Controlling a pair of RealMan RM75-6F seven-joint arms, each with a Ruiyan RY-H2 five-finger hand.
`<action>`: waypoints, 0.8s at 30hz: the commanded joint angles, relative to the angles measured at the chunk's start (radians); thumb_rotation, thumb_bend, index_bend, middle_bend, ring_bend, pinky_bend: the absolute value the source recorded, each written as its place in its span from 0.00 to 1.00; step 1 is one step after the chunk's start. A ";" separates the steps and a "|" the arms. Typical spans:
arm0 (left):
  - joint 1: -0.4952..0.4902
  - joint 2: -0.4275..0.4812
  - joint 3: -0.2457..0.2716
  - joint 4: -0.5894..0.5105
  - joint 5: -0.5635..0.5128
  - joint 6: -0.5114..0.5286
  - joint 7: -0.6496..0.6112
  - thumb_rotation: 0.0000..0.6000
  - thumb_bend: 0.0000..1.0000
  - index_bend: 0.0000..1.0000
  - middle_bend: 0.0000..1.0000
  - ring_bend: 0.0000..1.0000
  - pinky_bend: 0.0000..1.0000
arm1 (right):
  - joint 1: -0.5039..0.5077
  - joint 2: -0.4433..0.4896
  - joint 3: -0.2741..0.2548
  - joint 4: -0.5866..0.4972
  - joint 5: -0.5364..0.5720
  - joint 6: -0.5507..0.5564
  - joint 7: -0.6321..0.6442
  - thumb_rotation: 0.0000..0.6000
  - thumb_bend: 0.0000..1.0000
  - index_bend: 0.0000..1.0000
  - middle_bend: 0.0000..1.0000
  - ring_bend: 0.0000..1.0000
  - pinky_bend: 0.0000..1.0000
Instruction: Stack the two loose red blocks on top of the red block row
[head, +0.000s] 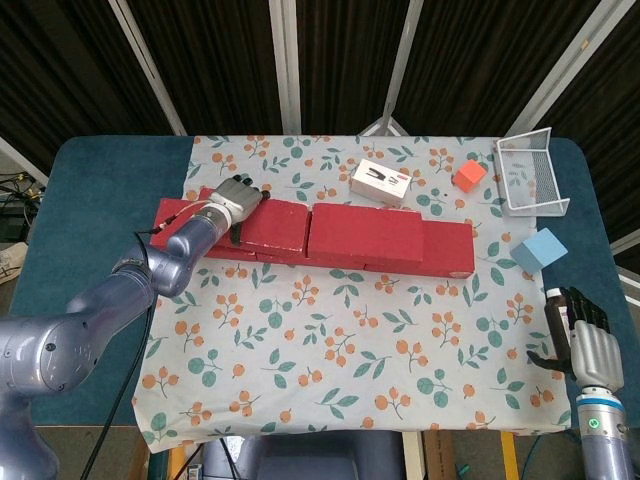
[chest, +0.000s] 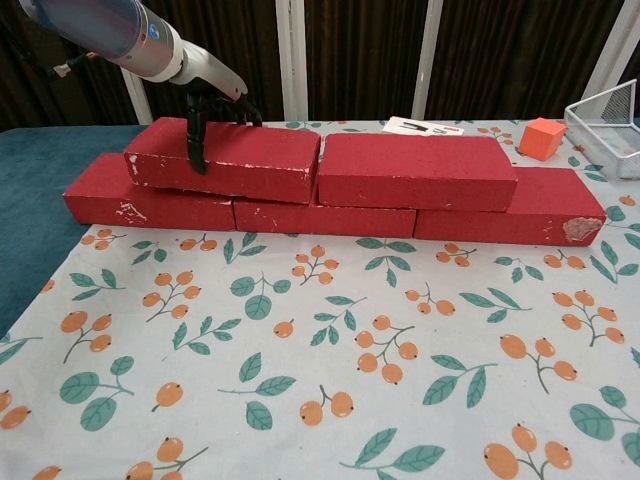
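A row of red blocks (head: 448, 247) (chest: 520, 212) lies across the flowered cloth. Two more red blocks lie on top of it, end to end. My left hand (head: 236, 198) (chest: 206, 98) grips the left upper block (head: 276, 222) (chest: 250, 160) at its left end, thumb down the front face and fingers over the top. That block sits slightly skewed, its right end touching the right upper block (head: 365, 235) (chest: 415, 170). My right hand (head: 586, 342) hangs off the table's near right corner, holding a dark bottle with a white cap; the chest view does not show it.
Behind the row lie a white box (head: 381, 181) (chest: 424, 126) and an orange cube (head: 468, 177) (chest: 542, 138). A white wire basket (head: 533, 175) (chest: 608, 125) stands at the far right. A light blue cube (head: 540, 250) sits right of the row.
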 joint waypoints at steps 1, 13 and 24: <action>-0.004 -0.002 0.004 0.002 -0.004 0.002 -0.002 1.00 0.07 0.39 0.34 0.00 0.03 | 0.000 0.000 0.000 0.000 0.000 0.000 0.001 1.00 0.05 0.02 0.02 0.00 0.00; -0.023 -0.022 0.035 0.015 -0.031 0.001 -0.003 1.00 0.07 0.39 0.34 0.00 0.03 | 0.000 0.003 0.001 0.002 0.002 -0.005 0.008 1.00 0.05 0.02 0.02 0.00 0.00; -0.038 -0.040 0.064 0.034 -0.068 -0.001 -0.011 1.00 0.07 0.39 0.34 0.00 0.03 | 0.001 0.004 0.001 0.004 0.004 -0.009 0.010 1.00 0.05 0.02 0.02 0.00 0.00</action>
